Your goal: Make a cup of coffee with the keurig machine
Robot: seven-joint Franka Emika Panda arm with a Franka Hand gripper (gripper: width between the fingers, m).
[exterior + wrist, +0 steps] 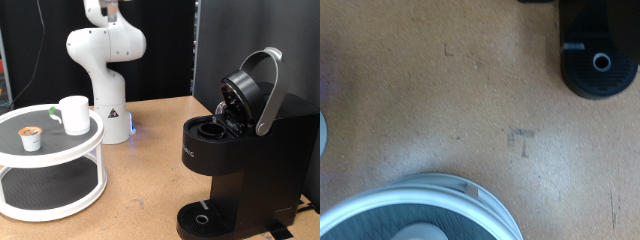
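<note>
The white cup (73,113) stands upright on the top tier of a round white stand (85,145) at the exterior view's left. A small white pod with a brown top (32,138) sits next to it. The black keurig machine (235,155) stands at the right with its silver-handled lid (262,88) raised and the pod chamber open. Its round drip tray (205,215) is bare and also shows in the wrist view (600,62). The gripper shows only at the very top edge of the exterior view; the arm rises out of the exterior view's top.
The white robot base (108,95) stands behind the stand on the brown table (150,170). The wrist view looks down on the table from high up, with the stand's rim (430,185) at one edge.
</note>
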